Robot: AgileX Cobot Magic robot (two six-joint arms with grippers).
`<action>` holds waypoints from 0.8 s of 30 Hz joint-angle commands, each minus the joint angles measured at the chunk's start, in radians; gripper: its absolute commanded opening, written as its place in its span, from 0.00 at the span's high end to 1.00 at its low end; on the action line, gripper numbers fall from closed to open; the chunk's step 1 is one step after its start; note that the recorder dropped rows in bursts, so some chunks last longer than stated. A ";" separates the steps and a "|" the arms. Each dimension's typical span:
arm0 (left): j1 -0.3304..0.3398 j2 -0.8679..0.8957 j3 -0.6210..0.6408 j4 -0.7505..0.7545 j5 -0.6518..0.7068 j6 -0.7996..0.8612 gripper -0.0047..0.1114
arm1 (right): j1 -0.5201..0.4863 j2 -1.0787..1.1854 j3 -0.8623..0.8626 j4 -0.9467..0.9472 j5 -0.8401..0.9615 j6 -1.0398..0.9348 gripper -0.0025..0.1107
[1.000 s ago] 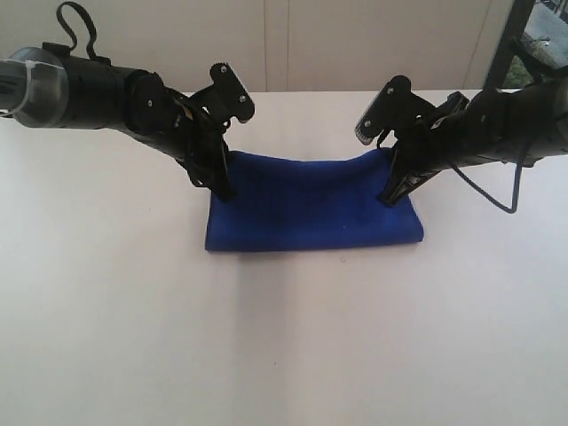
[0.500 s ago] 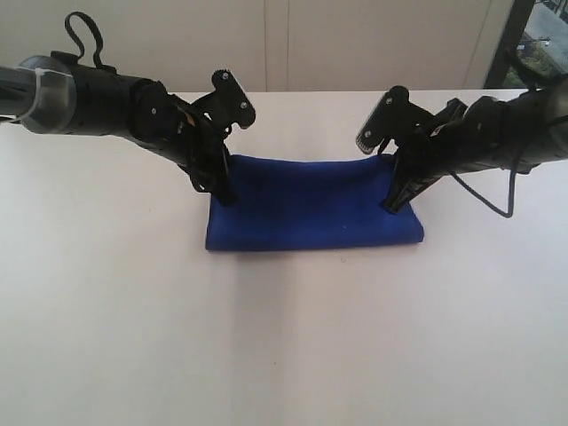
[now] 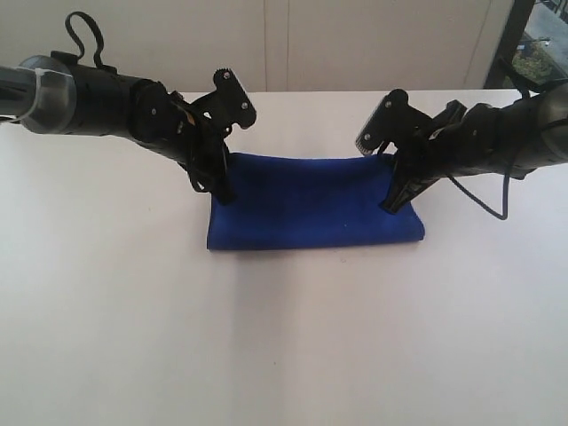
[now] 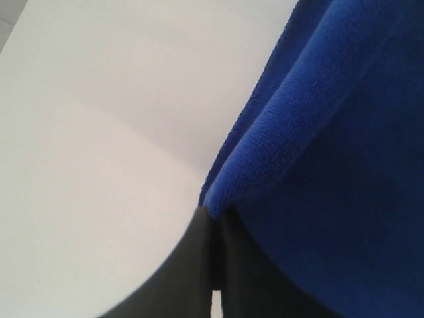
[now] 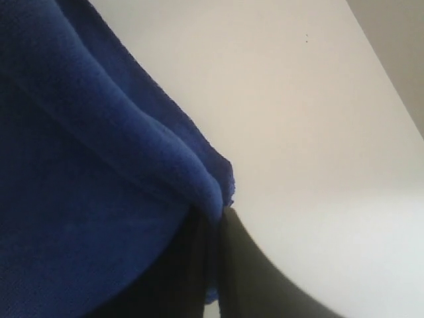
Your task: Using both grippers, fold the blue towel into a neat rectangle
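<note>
The blue towel [image 3: 311, 204] lies folded in a band on the white table [image 3: 284, 337], its long fold toward the front. My left gripper [image 3: 225, 195] is shut on the towel's left end. My right gripper [image 3: 390, 206] is shut on the right end. Up close, the left gripper [image 4: 213, 215] pinches a folded towel [image 4: 331, 165] edge between its black fingers [image 4: 185, 265]. The right gripper [image 5: 218, 215] likewise clamps a thick fold of towel [image 5: 86, 165], with a corner sticking out past its fingers [image 5: 265, 278].
A pale wall [image 3: 373, 40] runs behind the table's far edge. A dark window frame [image 3: 515, 35] stands at the back right. A black cable [image 3: 497, 191] loops off the right arm beside the towel.
Both grippers have lowered the towel's upper layer, so its back edge, first sagging between them, now sags only a little. The right arm shifted slightly; the left barely moved.
</note>
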 commanded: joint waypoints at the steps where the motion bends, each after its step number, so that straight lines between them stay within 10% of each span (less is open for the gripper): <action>1: 0.002 -0.002 -0.002 -0.003 -0.004 0.000 0.96 | -0.006 -0.003 -0.002 0.004 -0.014 -0.006 0.89; 11: 0.002 -0.002 -0.002 -0.003 -0.004 0.000 0.59 | -0.006 -0.003 -0.002 0.004 -0.038 -0.006 0.70; 24: 0.002 -0.002 -0.002 -0.003 0.003 -0.006 0.58 | -0.006 -0.017 -0.002 0.014 -0.095 0.144 0.61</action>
